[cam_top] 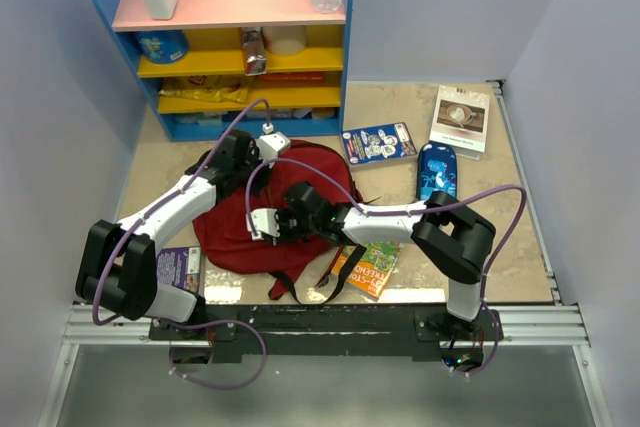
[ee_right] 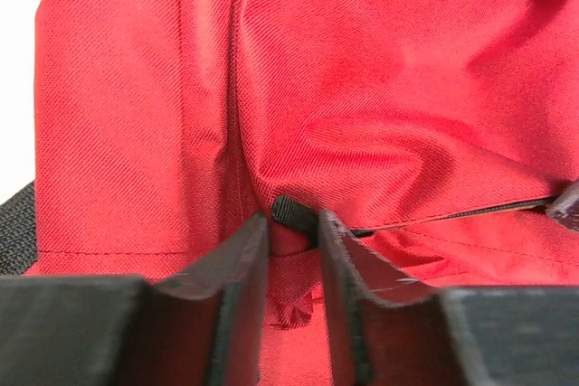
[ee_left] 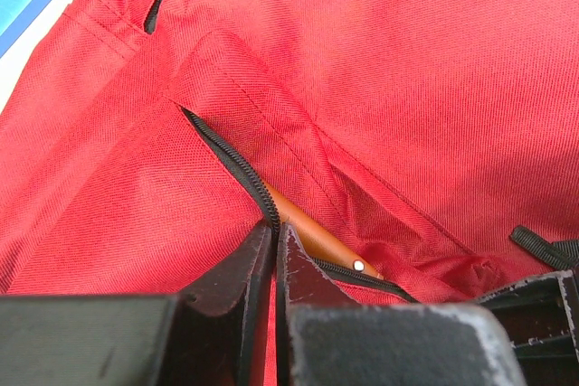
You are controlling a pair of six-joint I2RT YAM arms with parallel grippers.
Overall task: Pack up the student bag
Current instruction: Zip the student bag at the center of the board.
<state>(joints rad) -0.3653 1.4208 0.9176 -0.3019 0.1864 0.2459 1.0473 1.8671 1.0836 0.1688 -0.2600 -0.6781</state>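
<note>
While the bag lies on the table, its zipper edge is pinched by the left gripper — a fabric fold is pinched by the right gripper.

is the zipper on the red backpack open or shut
Open, at least partly: in the left wrist view the zipper on the student bag gapes, and an orange object shows through the gap.

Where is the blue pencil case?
In the top view, the blue pencil case lies right of the student bag, beside the blue book and the white booklet.
</note>
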